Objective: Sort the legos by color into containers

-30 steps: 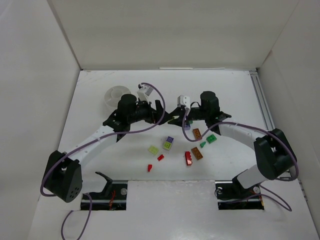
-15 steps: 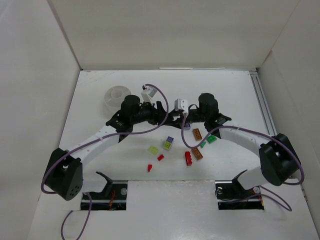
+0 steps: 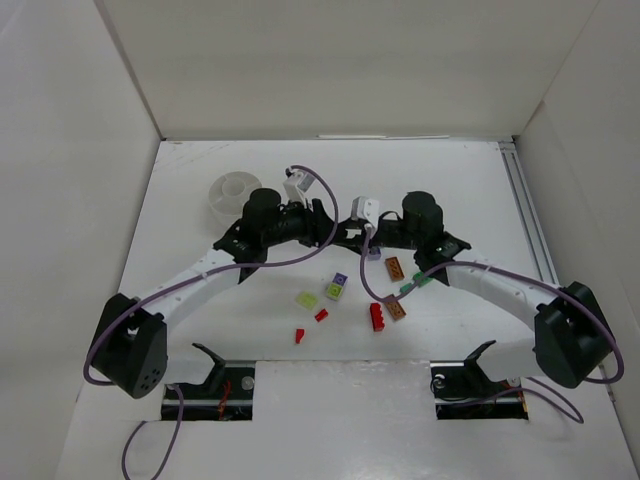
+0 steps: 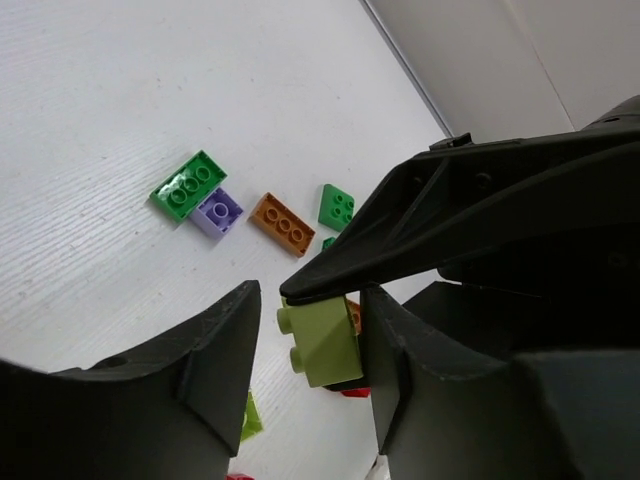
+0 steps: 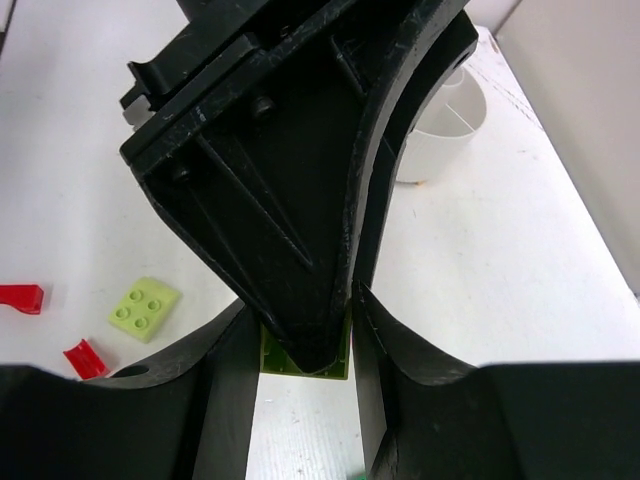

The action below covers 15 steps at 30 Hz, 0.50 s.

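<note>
Both grippers meet in mid-air above the table's middle. My right gripper [image 5: 300,300] [image 3: 353,233] is shut on a yellow-green lego [image 4: 322,343], seen from below as [image 5: 305,358]. My left gripper [image 4: 308,300] [image 3: 334,229] straddles the same brick. Its right finger [image 4: 400,370] lies against the brick, and a narrow gap shows between the studs and the left finger [image 4: 215,350]. The white container [image 3: 233,194] stands at the back left, also in the right wrist view [image 5: 440,140].
Loose legos lie below the grippers: a yellow-green plate [image 3: 306,300], a purple and yellow pair [image 3: 337,286], red pieces [image 3: 321,314] [image 3: 299,335] [image 3: 377,316], brown-orange bricks [image 3: 394,267] [image 3: 395,309], green ones [image 3: 422,278] and a purple one [image 3: 374,252]. White walls enclose the table.
The left gripper's jaws have narrowed from wide open to close around the yellow-green lego. The right arm has raised its gripper slightly, beside the left one.
</note>
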Tool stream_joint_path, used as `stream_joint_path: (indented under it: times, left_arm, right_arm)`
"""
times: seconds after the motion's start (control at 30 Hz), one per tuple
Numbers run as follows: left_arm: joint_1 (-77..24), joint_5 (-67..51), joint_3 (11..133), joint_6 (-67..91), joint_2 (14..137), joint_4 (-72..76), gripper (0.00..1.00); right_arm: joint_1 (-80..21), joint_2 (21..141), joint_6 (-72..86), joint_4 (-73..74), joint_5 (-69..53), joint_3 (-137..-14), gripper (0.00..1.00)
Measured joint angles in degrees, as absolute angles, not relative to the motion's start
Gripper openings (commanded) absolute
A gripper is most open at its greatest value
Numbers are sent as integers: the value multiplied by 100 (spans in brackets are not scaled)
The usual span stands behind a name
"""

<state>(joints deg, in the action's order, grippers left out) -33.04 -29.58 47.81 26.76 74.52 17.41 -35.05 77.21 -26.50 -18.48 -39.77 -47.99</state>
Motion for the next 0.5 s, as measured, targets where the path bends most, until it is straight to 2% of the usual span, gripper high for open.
stream_joint_path:
  times: [0.03,0.13,0.2,0.37,0.43,0.47,0.5]
  left_arm:
    - [-3308,-3004,4788,2681,7461,1745,38]
    - [-3301,-3100,4856,2687,7531,1734,18]
    - [-3284,-3103,4882,2718,7588,1750,0]
    - [-3249,-3118,4939,2703,7627,1747,0]
    - [-3245,-3083,4976,2685,7627,1684,0]
    - [-3245,-3055,5024,2685,7629,1649,0]
    - [-3247,-3028,5063,2655,7629,1612,0]
  right_arm:
    - [-3531,7719,-2633,-1848,-3903,-4788,26]
    - [-3583,7717,-2626,-1846,-3664,-4781,26]
    - [-3632,7697,-2635,-1846,-3454,-4781,27]
    - [-3787,7662,-2626,-1837,-2969,-4779,35]
    - [-3833,7644,-2626,-1841,-2821,-4779,47]
    - [-3841,7640,-2620,-1852,-2749,-4779,59]
    - [-3841,7638,-2606,-1857,-2729,-4779,59]
